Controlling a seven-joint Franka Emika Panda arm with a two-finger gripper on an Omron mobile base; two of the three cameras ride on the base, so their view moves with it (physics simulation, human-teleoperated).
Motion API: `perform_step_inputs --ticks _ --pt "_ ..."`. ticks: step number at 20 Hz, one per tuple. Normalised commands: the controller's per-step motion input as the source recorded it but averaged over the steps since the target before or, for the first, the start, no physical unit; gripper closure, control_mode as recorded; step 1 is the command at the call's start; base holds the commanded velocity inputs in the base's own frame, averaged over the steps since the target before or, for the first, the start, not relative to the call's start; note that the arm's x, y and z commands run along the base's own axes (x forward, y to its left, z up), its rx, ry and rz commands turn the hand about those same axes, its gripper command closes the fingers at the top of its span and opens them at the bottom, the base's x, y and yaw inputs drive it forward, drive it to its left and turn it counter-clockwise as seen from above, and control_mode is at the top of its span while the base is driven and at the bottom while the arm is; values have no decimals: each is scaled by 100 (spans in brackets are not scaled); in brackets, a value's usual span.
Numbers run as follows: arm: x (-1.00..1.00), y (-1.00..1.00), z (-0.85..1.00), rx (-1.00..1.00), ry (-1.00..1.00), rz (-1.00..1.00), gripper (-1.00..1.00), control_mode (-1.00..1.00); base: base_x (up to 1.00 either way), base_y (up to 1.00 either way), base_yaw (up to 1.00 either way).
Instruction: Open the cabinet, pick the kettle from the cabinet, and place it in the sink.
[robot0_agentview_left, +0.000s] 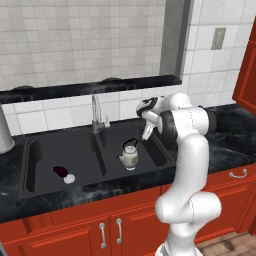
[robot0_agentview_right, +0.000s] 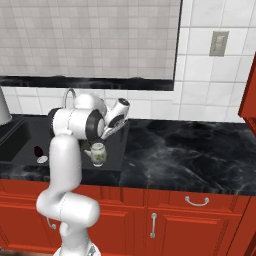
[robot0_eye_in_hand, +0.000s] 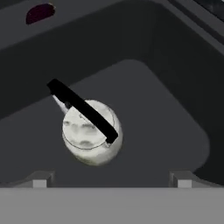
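The kettle (robot0_agentview_left: 130, 157) is seen standing upright on the floor of the right basin of the sink (robot0_agentview_left: 45, 180), just to the right of the divider that runs forward from the faucet (robot0_agentview_left: 96, 114). The gripper (robot0_agentview_left: 147, 131) is held above the same basin, up and to the right of the kettle and well clear of it; its jaws are spread wide and nothing is held between them. In the hand view the kettle (robot0_eye_in_hand: 91, 136) is looked down upon from above, with the two fingertips (robot0_eye_in_hand: 40, 180) standing far apart at the lower edge and the kettle lying between and beyond them, untouched. The kettle is shown as a small, rounded, whitish body with a thin black hoop handle arched over its lid and a short spout pointing toward the divider; a faint greenish mark is made out on its side in the right base view (robot0_agentview_right: 98, 154), though the detail is too blurred to be read. In the left basin a small dark red object (robot0_agentview_left: 60, 171) is seen, with a pale round piece just beside it.
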Motion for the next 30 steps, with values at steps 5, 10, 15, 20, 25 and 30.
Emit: perform_step_inputs --ticks 5,10,15,20,25,30 --pt "-35 -1 27 -15 -6 -41 -100 -100 0 0 0" --pt "-19 -2 43 -3 13 -43 -100 -100 0 0 0" --pt "-23 -4 43 0 20 -39 -100 -100 0 0 0" --pt "-30 -5 41 0 11 -35 -100 -100 0 0 0" --pt "-36 -7 37 0 0 -35 -100 -100 0 0 0" --pt "-43 -4 32 0 -3 -35 -100 -100 0 0 0"
